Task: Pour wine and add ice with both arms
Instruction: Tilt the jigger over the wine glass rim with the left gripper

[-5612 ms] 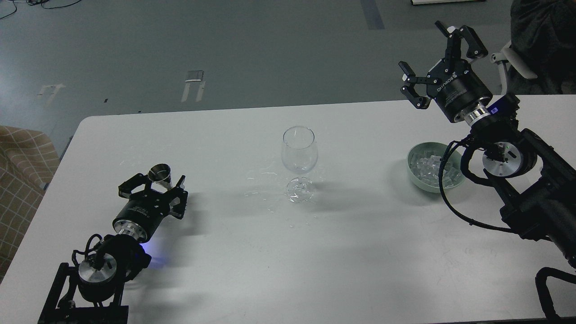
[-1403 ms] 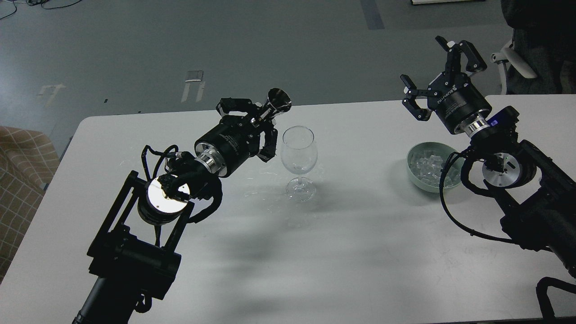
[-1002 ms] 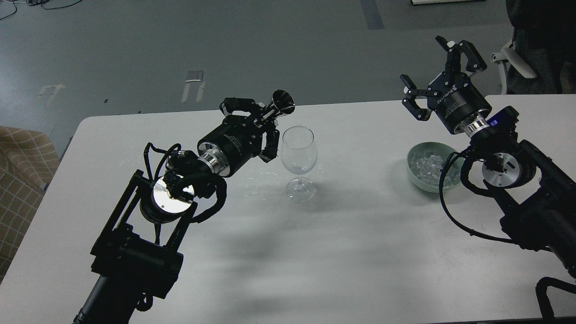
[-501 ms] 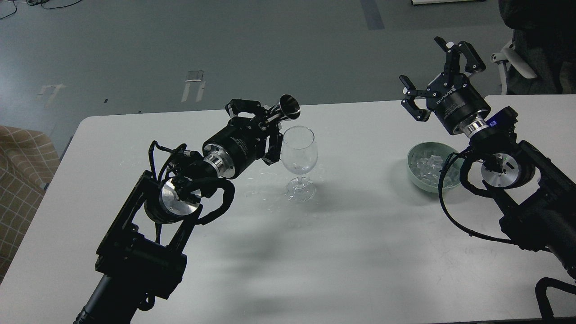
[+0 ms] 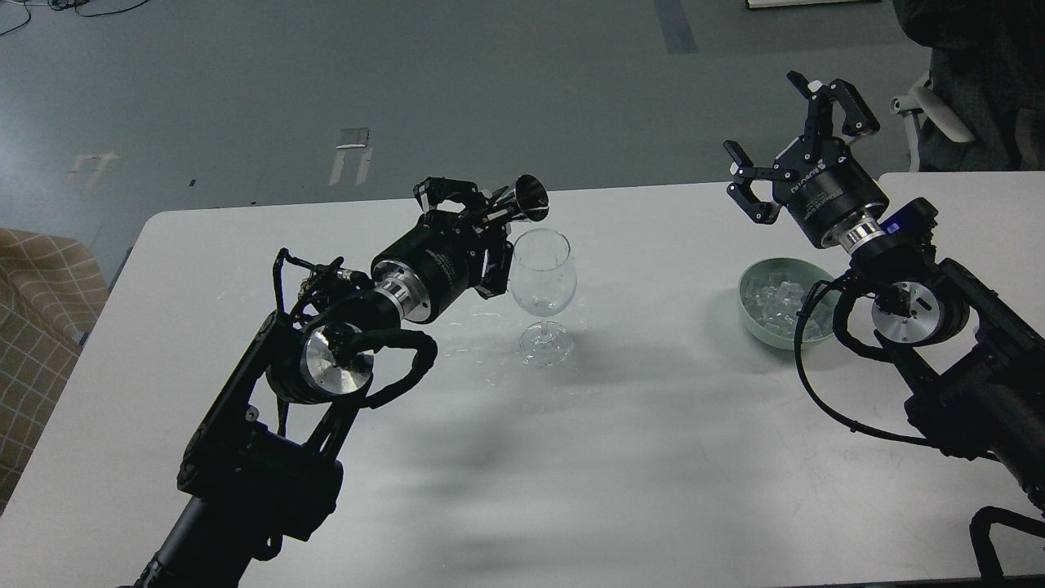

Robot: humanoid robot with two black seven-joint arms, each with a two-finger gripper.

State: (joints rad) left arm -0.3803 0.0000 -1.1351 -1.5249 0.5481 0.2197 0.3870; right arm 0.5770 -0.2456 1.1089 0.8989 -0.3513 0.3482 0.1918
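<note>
So I'm holding the left gripper [image 5: 482, 216] up around the middle of the frame, fingers clamped around a little metal jigger [image 5: 526, 198], and I'm tipping it sideways so its mouth is pointing right, just above and to the left of the wine glass [image 5: 542, 272] rim. That tilt is the whole point: the wine is supposedly in that jigger, but it's clear stuff and I honestly can't see any of it, neither in the cup nor streaming out, and the glass bowl is looking empty to me. The glass is standing upright in the center of the white table [image 5: 653, 457], placed between both arms so either one can reach it. Over on the right side, the ice [image 5: 775, 296] is sitting heaped in a pale green bowl [image 5: 755, 318], near the right arm for obvious reasons. The right gripper [image 5: 796, 131] is hanging in the upper right with its fingers spread wide and nothing in them, above and behind the bowl, parked out of the way, I'd guess, until the pouring is done.
</note>
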